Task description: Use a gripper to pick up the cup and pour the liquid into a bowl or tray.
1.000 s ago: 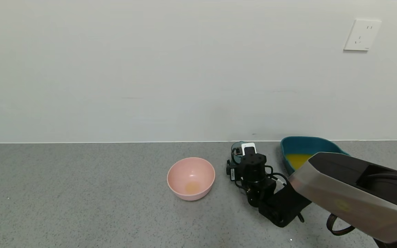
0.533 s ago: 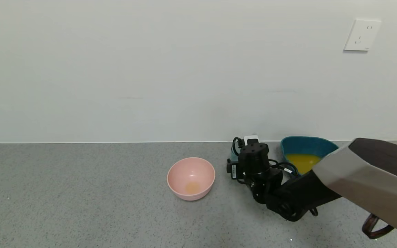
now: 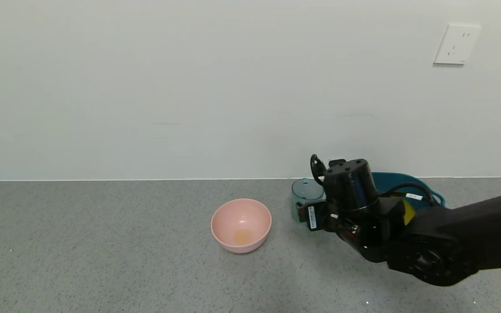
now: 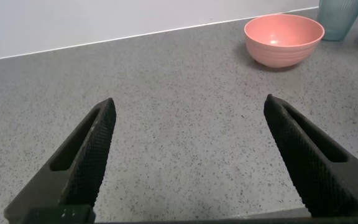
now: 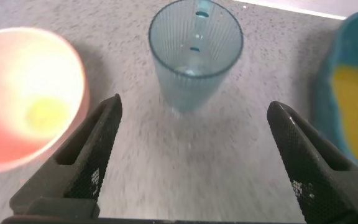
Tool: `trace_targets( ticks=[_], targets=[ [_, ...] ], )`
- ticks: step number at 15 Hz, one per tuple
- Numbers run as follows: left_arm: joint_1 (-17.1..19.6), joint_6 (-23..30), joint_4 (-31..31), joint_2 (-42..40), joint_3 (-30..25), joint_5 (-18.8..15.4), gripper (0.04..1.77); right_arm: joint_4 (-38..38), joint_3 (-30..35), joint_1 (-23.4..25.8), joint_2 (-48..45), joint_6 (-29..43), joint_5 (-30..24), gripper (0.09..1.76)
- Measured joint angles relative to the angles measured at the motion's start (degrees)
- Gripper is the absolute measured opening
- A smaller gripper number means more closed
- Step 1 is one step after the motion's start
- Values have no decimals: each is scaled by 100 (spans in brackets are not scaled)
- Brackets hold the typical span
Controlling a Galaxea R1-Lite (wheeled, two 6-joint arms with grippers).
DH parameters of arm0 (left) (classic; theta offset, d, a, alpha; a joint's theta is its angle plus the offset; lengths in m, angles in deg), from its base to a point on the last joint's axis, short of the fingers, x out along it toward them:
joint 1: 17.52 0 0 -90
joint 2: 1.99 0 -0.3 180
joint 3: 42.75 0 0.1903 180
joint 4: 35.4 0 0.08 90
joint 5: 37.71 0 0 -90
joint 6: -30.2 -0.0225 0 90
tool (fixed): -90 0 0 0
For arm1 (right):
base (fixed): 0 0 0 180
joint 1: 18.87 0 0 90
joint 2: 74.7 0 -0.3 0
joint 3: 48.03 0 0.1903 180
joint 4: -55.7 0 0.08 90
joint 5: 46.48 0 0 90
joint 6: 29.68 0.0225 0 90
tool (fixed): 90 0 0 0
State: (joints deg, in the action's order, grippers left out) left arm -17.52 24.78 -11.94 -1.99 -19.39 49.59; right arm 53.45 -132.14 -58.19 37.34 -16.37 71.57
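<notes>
The cup (image 3: 306, 195) stands upright and empty on the grey counter, between the pink bowl and the tray. My right gripper (image 5: 193, 106) is open and empty, a little back from the cup (image 5: 196, 56), which lies apart from both fingers. In the head view only its black wrist (image 3: 348, 184) shows, raised right of the cup. The dark teal tray (image 3: 396, 178) sits behind the arm by the wall and holds orange-yellow liquid (image 5: 356, 106). My left gripper (image 4: 189, 102) is open and empty over bare counter, far from the cup (image 4: 340, 15).
A round pink bowl (image 3: 241, 224) with a small orange smear at its bottom stands left of the cup; it also shows in the right wrist view (image 5: 23, 93) and the left wrist view (image 4: 283, 40). The wall runs close behind the cup and tray.
My right gripper was around the cup a second ago. It has let go, risen and pulled back to the right, and the cup now stands free.
</notes>
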Motion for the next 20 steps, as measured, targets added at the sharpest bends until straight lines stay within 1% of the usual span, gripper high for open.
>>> trace_targets(
  ticks=[3,6,8,12,14,15,18,20],
  targets=[
    [0,2,0,0,0,-2,172,-913,308,-129,-1103,-12,-250,170],
    [0,0,0,0,0,-2,172,-1588,713,-179,-2313,-168,-706,170],
    [0,0,0,0,0,0,172,-1776,1124,-151,-3079,-375,-906,170],
    [0,0,0,0,0,-2,172,-1818,1980,0,-4323,-836,-981,170],
    [0,0,0,0,0,-2,172,-1831,2271,218,-4868,-1029,-992,170],
    [0,0,-2,0,0,-2,172,-1851,2367,418,-5125,-1084,-1006,170],
    [0,2,0,0,0,-2,172,-1888,2547,1218,-5877,-1169,-1050,170],
    [0,0,0,0,0,0,172,-1927,2682,1662,-6339,-1191,-1058,170]
  ],
)
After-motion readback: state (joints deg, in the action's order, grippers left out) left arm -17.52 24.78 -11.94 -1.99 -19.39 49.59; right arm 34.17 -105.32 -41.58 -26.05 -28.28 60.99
